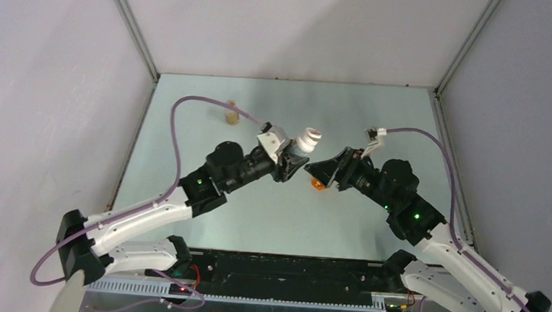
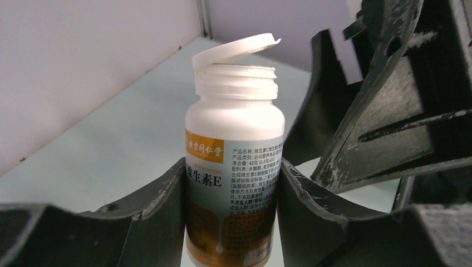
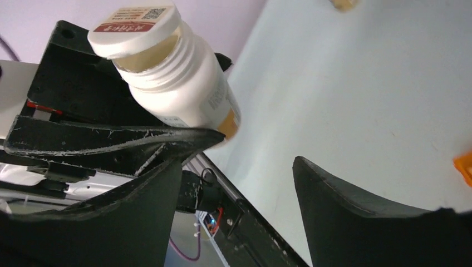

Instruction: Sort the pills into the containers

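Left gripper (image 2: 231, 169): fingers clamped on the bottle (image 2: 234, 122) at label height, mid-table, apparently lifted and steadied for the other arm. The lid (image 2: 236, 47) sits askew and part-open, probably so pills can pass. Right gripper (image 3: 238, 166): fingers wide, nothing between them, just right of the bottle and facing it, likely placed to work the lid. An orange piece (image 1: 317, 185) lies on the table (image 1: 269, 221) beneath it. A tan piece (image 1: 230, 115) lies far left, well apart.

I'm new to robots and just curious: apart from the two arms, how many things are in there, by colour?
White bottle: 1
Orange item: 1
Tan item: 1
Total: 3
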`<state>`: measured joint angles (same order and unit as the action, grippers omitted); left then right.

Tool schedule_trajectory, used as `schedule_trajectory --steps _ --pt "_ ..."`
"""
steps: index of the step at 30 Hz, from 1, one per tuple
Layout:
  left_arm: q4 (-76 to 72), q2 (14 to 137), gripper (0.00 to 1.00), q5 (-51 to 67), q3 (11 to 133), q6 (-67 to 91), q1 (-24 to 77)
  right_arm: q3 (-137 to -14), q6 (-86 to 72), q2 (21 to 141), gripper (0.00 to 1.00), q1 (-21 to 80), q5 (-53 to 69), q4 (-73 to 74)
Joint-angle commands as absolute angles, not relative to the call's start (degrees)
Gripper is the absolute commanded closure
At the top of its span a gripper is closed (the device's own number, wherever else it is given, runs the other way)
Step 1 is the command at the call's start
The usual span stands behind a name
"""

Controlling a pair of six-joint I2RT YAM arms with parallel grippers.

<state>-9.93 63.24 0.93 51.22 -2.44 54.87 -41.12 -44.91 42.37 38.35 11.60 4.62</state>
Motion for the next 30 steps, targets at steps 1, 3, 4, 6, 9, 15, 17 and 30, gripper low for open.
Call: schedule_trajectory --steps 1,3,4,6,9,15,17,30 --pt "-22.2 57.3 1.0 3.0 47.8 -0.4 54.7 -46.2 -39.1 45.6 0.2 45.8 -0.7 -8.3" --pt "-22.9 55.8 1.0 3.2 47.0 -0.4 54.7 -47.6 -36.5 47.1 0.17 48.8 -4.3 -10.4" --pt "-23.6 55.3 1.0 3.3 46.4 -0.4 54.7 -48.5 -34.9 48.0 0.17 50.4 -6.2 -11.5" --pt "-24.6 54.3 1.0 3.1 45.5 -0.4 54.7 -49.9 -32.6 49.3 0.17 52.2 -7.7 -12.8" --pt "-24.8 52.9 1.0 3.1 44.4 -0.9 54.7 -51.9 -30.8 50.7 0.17 54.0 -9.6 -13.5" --pt "-23.5 50.6 1.0 2.5 43.3 -2.1 54.6 -52.5 -28.0 52.9 0.12 56.7 -8.7 -16.9" --pt "-23.5 50.2 1.0 2.5 42.9 -2.1 54.3 -52.4 -26.4 53.3 0.12 58.1 -9.2 -19.0" --pt "-24.1 48.4 1.0 2.4 41.8 -2.6 52.0 -48.8 -22.7 49.9 0.1 62.1 -17.0 -26.3"
